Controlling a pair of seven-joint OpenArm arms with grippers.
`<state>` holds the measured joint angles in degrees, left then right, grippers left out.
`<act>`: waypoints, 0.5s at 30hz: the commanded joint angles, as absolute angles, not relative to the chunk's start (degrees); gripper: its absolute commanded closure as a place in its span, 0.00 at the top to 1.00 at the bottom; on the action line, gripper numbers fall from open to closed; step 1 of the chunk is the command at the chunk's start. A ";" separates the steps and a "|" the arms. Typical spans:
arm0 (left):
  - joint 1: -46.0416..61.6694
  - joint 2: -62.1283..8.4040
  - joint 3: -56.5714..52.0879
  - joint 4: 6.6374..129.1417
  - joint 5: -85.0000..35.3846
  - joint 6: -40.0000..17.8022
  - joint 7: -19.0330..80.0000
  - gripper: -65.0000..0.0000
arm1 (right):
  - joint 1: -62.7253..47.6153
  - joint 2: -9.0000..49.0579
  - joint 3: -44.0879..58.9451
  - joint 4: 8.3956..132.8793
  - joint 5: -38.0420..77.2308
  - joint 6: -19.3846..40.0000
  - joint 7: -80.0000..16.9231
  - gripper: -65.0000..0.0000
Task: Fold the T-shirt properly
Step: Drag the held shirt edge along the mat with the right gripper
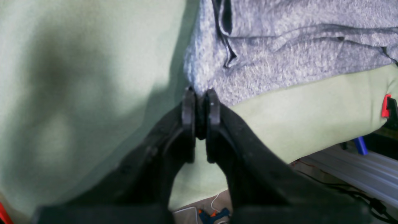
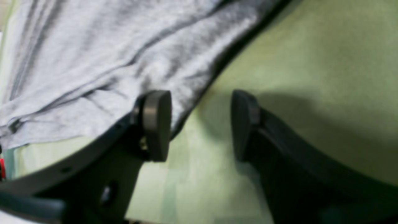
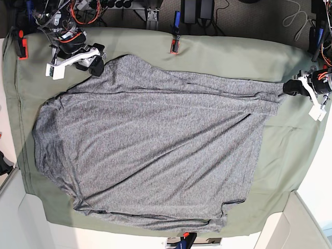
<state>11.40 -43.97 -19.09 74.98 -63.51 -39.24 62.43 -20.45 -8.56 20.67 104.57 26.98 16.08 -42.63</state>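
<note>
An olive-green cloth sheet [image 3: 290, 171] is spread over the whole table, and the grey T-shirt [image 3: 150, 150] is laid out wide across its middle, creased and reaching from one far corner to the other. A corner of the shirt is pinched between the clenched pads of the left gripper [image 1: 200, 104] at the edge of the sheet. The right gripper [image 2: 200, 124] is held spread apart over the shirt's edge, with nothing grasped.

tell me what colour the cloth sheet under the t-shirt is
Plain olive green cloth sheet, no pattern; the base view shows it best.
</note>
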 commanded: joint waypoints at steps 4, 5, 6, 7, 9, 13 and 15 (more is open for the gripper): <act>10.66 -45.58 -19.57 75.79 -64.51 -40.00 62.85 0.06 | -18.68 -8.58 17.43 102.52 26.41 15.62 -43.03 0.48; 10.66 -45.58 -19.57 75.79 -64.51 -40.00 62.89 0.06 | -18.44 -8.58 16.38 102.26 25.71 14.66 -42.83 0.48; 10.66 -45.58 -19.57 75.79 -64.51 -40.00 62.96 0.06 | -18.39 -8.60 15.29 102.06 25.17 14.06 -42.37 0.48; 10.66 -45.58 -19.57 75.79 -64.51 -40.00 63.07 0.06 | -18.44 -8.60 14.24 102.04 24.58 13.61 -42.04 0.48; 10.66 -45.58 -19.57 75.79 -64.51 -40.00 63.05 0.06 | -18.44 -8.60 12.45 102.04 23.92 13.23 -42.02 0.48; 10.66 -45.60 -19.57 75.79 -64.47 -40.00 63.09 0.06 | -18.46 -8.60 11.22 102.04 23.75 13.23 -42.17 0.48; 10.66 -45.67 -19.57 75.79 -64.45 -40.00 63.29 0.06 | -18.46 -8.60 11.25 102.06 23.73 13.26 -42.17 0.39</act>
